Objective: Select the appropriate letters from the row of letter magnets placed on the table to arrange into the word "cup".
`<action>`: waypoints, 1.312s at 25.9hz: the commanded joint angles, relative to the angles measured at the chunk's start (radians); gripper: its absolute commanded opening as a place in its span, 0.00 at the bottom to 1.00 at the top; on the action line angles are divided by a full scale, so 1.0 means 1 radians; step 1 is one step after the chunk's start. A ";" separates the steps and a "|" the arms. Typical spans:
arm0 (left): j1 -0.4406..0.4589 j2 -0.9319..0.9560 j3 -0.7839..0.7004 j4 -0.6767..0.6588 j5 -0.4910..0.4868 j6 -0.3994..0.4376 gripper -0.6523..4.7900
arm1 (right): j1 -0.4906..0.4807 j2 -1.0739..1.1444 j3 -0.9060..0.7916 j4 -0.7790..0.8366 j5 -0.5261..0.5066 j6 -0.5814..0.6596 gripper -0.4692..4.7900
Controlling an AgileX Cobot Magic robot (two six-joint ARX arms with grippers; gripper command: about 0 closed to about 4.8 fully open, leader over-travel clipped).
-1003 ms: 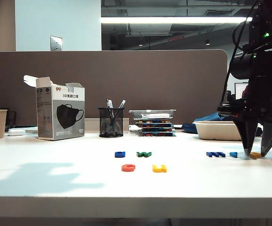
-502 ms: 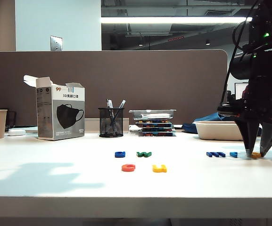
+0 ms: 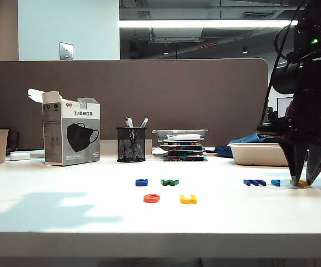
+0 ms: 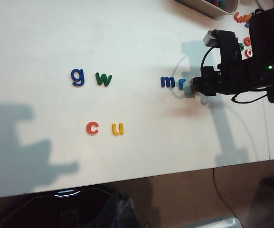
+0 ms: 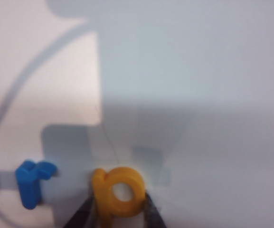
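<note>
Right gripper point(image 5: 117, 216) stood tips-down on the table point(image 3: 65, 217) at the right end of the row, its fingers point(image 5: 82, 216) pressed against both sides of the yellow "p" point(image 5: 118, 192) (still flat on the surface). Red-orange "c" point(image 4: 92, 128) and yellow "u" point(image 4: 118, 128) lay side by side nearer the front edge. Left gripper out of sight.

An office: a brown cubicle partition point(image 3: 127, 100) backs the white surface point(image 3: 93, 217), with a mesh pen cup point(image 3: 131, 144), a mask box point(image 3: 71, 136) and ceiling strip lights point(image 3: 205, 24).
</note>
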 commanded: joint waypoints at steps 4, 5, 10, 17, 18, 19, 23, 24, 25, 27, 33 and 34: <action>-0.001 -0.003 0.003 0.009 0.000 -0.002 0.11 | 0.000 0.003 -0.002 -0.006 -0.004 -0.002 0.30; -0.001 -0.003 0.003 0.009 0.000 -0.002 0.11 | 0.000 0.003 -0.002 -0.009 -0.004 -0.002 0.30; -0.001 -0.003 0.003 0.009 0.000 -0.002 0.11 | 0.000 -0.001 0.005 -0.024 -0.005 -0.001 0.31; -0.001 -0.003 0.003 0.009 0.000 -0.002 0.11 | 0.000 -0.011 0.063 -0.060 -0.005 0.005 0.31; -0.001 -0.003 0.003 0.009 0.000 -0.002 0.11 | 0.000 -0.015 0.064 -0.059 -0.005 0.005 0.31; -0.001 -0.003 0.003 0.010 0.000 -0.002 0.11 | 0.000 -0.021 0.064 -0.064 -0.005 0.005 0.31; -0.001 -0.003 0.003 0.009 0.000 -0.002 0.11 | 0.002 -0.029 0.064 -0.100 -0.005 0.027 0.31; -0.001 -0.003 0.003 0.010 0.000 -0.002 0.11 | 0.002 -0.031 0.064 -0.103 -0.005 0.035 0.31; -0.001 -0.003 0.003 0.010 0.000 -0.002 0.11 | 0.002 -0.035 0.064 -0.110 -0.005 0.051 0.31; -0.001 -0.003 0.003 0.009 0.000 -0.002 0.11 | 0.003 -0.040 0.064 -0.117 -0.005 0.052 0.31; -0.001 -0.003 0.003 0.009 0.000 -0.002 0.11 | 0.003 -0.050 0.064 -0.127 -0.005 0.077 0.31; -0.001 -0.003 0.003 0.010 0.000 -0.002 0.11 | 0.003 -0.050 0.064 -0.129 -0.005 0.077 0.31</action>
